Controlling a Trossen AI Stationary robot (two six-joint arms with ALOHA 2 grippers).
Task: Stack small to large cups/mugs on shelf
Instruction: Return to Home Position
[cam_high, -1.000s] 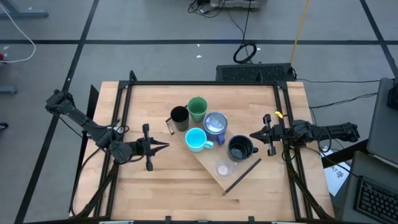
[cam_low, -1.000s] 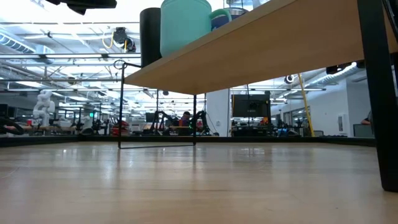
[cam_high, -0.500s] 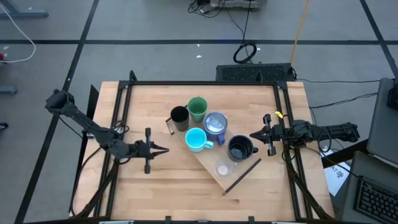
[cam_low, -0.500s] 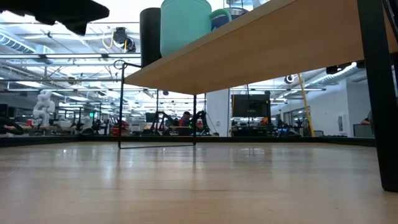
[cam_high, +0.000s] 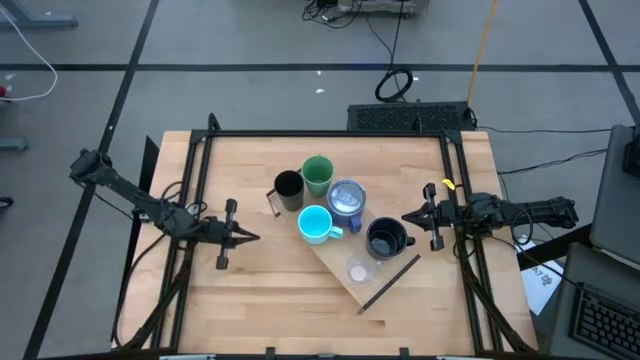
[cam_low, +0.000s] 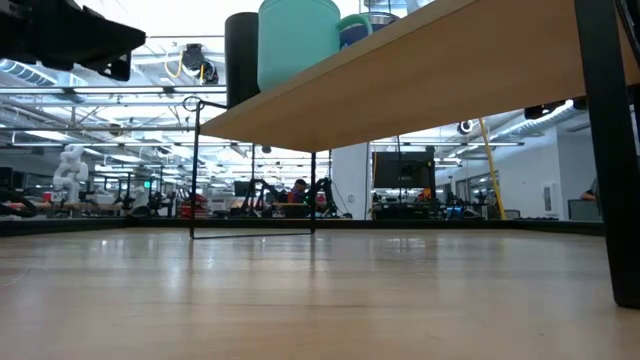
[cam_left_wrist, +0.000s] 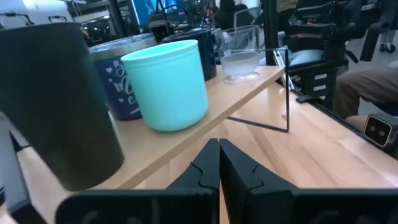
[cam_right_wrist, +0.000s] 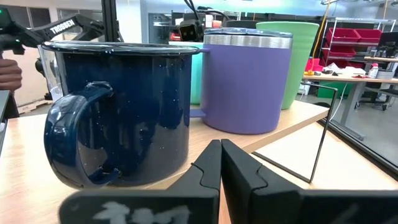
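Left hand (cam_high: 242, 237) and right hand (cam_high: 408, 216) are both empty, fingers pressed together, flanking the shelf (cam_high: 338, 256), which lies slantwise in the middle of the bench (cam_high: 250, 300). On it stand six vessels, one of each: clear glass cup (cam_high: 359, 270), navy mug (cam_high: 385, 238), cyan mug (cam_high: 315, 224), purple tumbler (cam_high: 347, 197), black cup (cam_high: 289, 187), green cup (cam_high: 318, 174). Placing looks finished; only parking the two arms seems left.

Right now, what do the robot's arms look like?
The left arm and right arm are thin, black, jointed. The left tool and right tool end in two pointed dark fingers. Black cables trail alongside; white TROSSEN lettering marks another arm beyond the bench.
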